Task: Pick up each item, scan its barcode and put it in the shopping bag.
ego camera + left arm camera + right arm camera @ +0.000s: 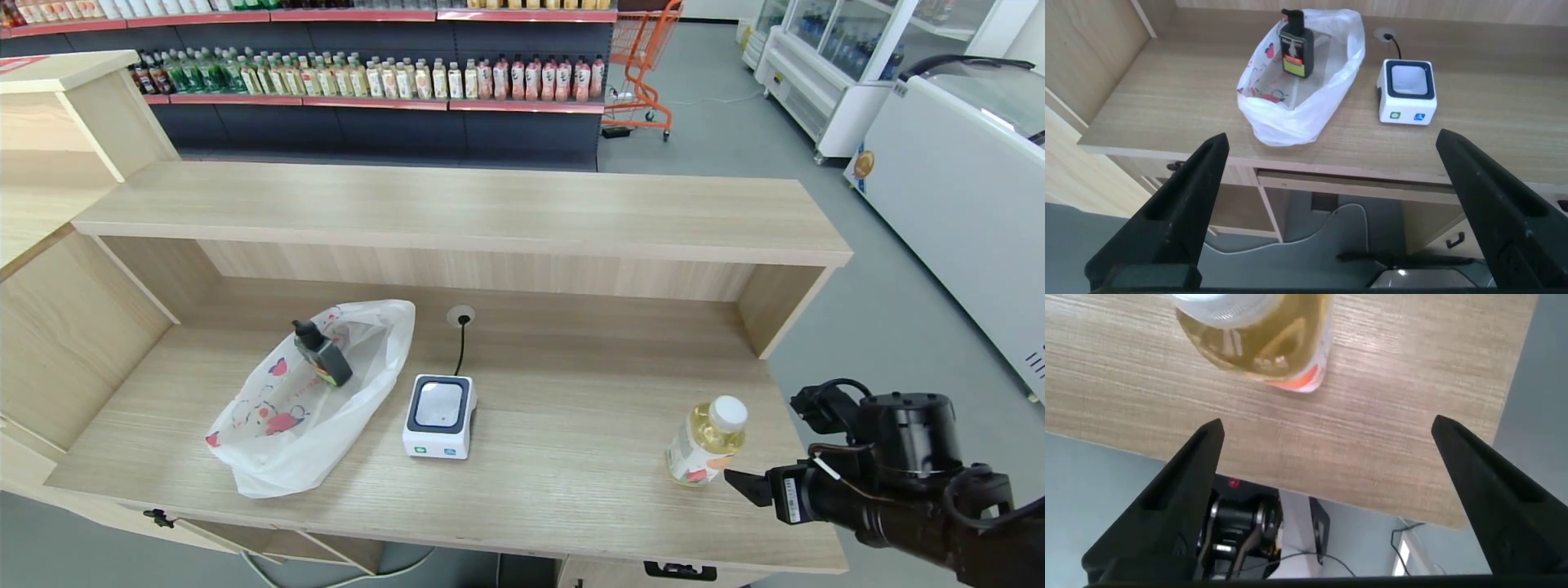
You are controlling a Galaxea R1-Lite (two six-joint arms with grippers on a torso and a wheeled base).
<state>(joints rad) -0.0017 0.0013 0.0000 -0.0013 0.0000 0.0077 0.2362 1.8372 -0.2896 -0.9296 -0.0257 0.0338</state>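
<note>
A clear bottle of yellow drink with a white cap stands upright near the counter's right front corner. My right gripper hovers just right of it, low and open; in the right wrist view the bottle lies beyond the gripper, not between its fingers. The white printed shopping bag lies open on the left, with a dark pump bottle resting in its mouth. The white barcode scanner sits mid-counter. My left gripper is open, held higher than the counter top, facing the bag and scanner.
The wooden counter has a raised back ledge and side walls. The scanner's cable runs to a grommet. A white freezer stands to the right. Bare counter lies between scanner and drink bottle.
</note>
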